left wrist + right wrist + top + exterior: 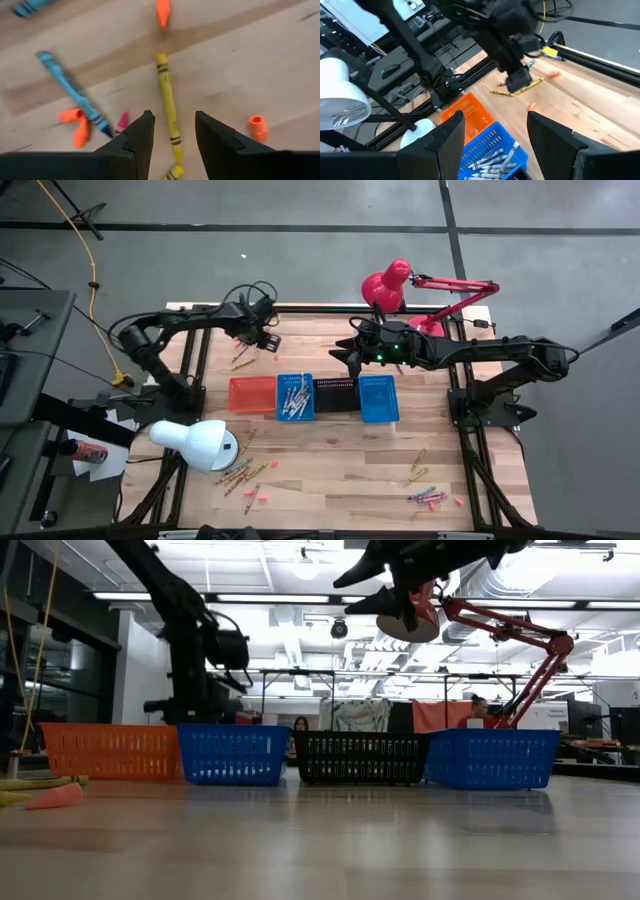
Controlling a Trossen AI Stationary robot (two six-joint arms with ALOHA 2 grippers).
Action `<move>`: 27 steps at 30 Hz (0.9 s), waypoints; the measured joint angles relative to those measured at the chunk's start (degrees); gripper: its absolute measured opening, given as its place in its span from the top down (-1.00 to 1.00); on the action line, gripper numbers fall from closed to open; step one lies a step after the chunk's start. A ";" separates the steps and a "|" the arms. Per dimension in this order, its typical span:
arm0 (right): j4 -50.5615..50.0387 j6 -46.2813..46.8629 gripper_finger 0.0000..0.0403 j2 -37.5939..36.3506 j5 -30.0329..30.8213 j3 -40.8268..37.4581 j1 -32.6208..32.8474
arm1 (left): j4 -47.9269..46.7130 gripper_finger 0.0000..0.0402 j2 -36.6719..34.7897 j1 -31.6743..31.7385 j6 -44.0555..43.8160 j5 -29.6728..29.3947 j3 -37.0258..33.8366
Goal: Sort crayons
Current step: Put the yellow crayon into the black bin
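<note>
High view, looking straight down: a wooden table [340, 480] carries a row of four small mesh baskets across its middle, an orange basket [252, 393], a blue basket [295, 397] holding pale crayons, a black basket [336, 393] and a second blue basket [378, 398]. Loose crayons [243, 473] lie scattered near the front edge on the left, beside a white lamp [197, 443], and another small heap [428, 496] lies at the front right. A red lamp [390, 284] stands at the back of the table.

The left hand [268, 337] is low over the back left of the table, behind the orange basket. In the left wrist view its two dark fingers [138, 140] stand apart on either side of a yellow crayon [168, 100] that lies flat on the wood; whether they touch it cannot be told. A blue crayon [72, 92] lies beside it at an angle, with short orange pieces [74, 116] and a pink tip [122, 121] near the fingers.

The right hand [352, 352] hangs above the table behind the black basket, its fingers half open and holding nothing.
</note>
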 joint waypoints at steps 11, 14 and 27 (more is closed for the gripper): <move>0.00 0.52 -0.03 0.00 0.01 0.00 1.30 | 4.65 0.36 6.66 -0.19 -4.59 -0.30 0.27; -0.02 1.08 -0.03 0.00 0.02 0.00 1.27 | 3.95 0.39 7.33 -0.19 -4.57 -0.26 0.27; -0.46 1.08 -0.03 0.00 0.02 0.00 1.27 | 3.27 0.98 6.39 -2.13 -1.03 0.58 0.10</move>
